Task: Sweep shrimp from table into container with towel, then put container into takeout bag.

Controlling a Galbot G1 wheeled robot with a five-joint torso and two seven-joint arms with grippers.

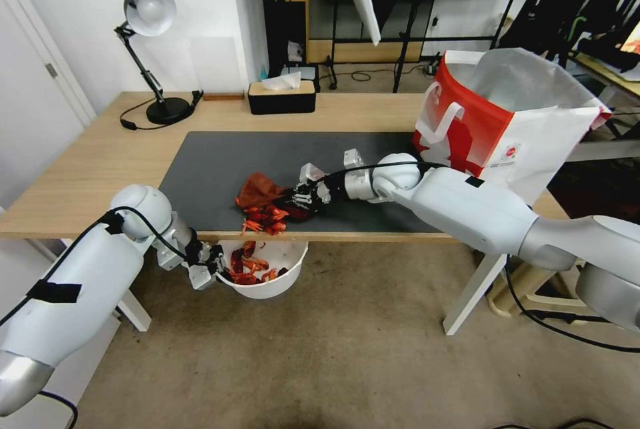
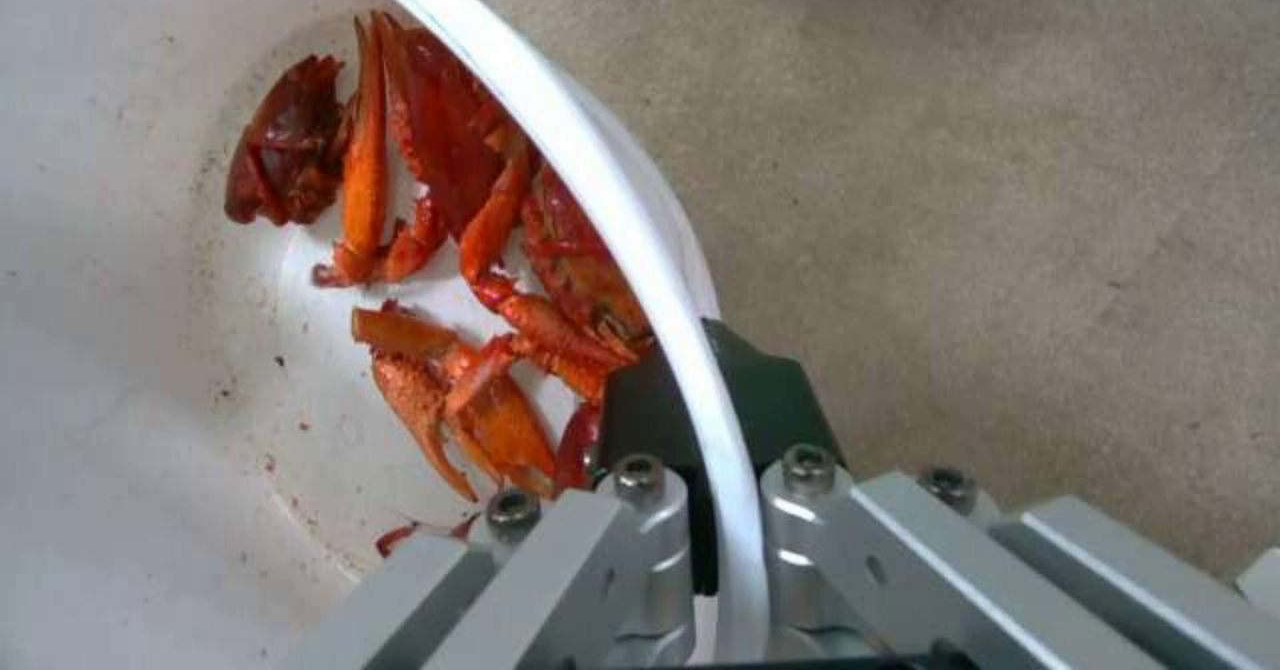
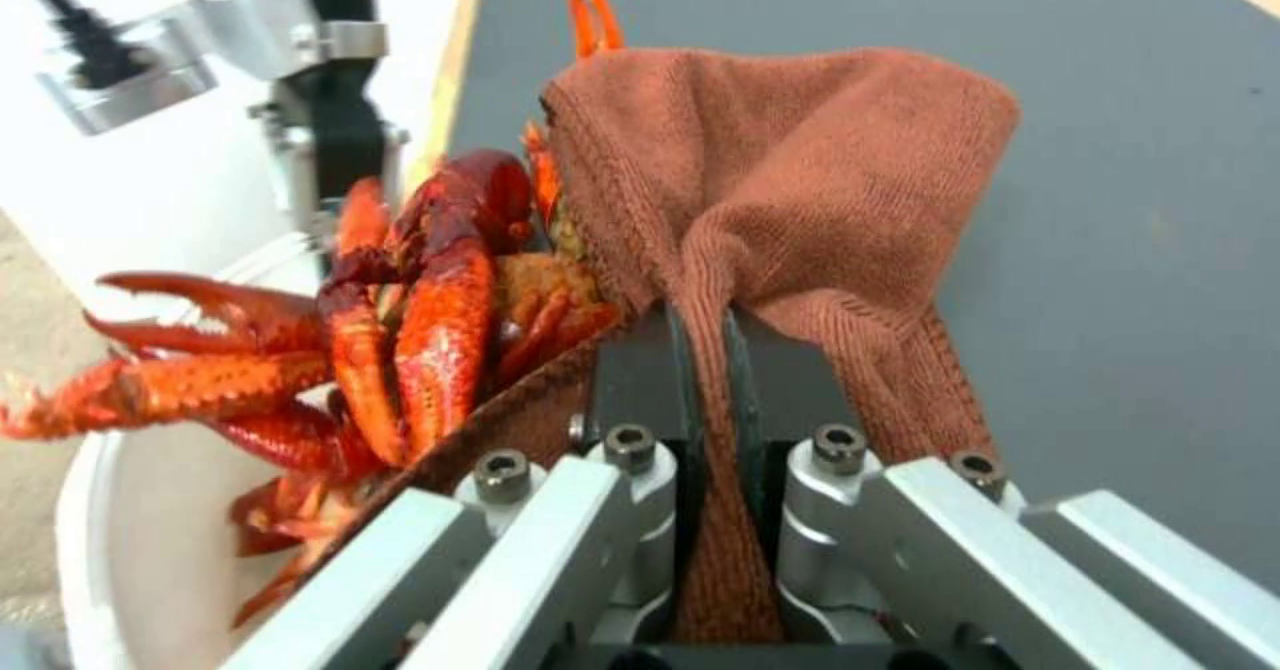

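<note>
On the dark mat, my right gripper (image 1: pixel 298 200) is shut on the rust-brown towel (image 1: pixel 257 189), whose cloth is pinched between the fingers (image 3: pixel 638 375). The towel (image 3: pixel 787 180) presses against a pile of red-orange shrimp (image 1: pixel 265 219) at the table's (image 1: pixel 100 169) front edge; some claws (image 3: pixel 200 350) hang over it. Just below that edge, my left gripper (image 1: pixel 212 267) is shut on the rim of the white container (image 1: pixel 280 282), with one finger (image 2: pixel 640 410) inside and one outside. Several shrimp (image 2: pixel 454 250) lie in the container (image 2: pixel 134 350). The red and white takeout bag (image 1: pixel 507 122) stands open at the table's right end.
A black tissue box (image 1: pixel 281 97) and a desk lamp (image 1: pixel 150 49) stand along the table's far edge. The dark grey mat (image 1: pixel 220 162) covers the middle. Beige carpet (image 1: pixel 347 349) lies below the container, and a white table leg (image 1: pixel 473 289) stands to the right.
</note>
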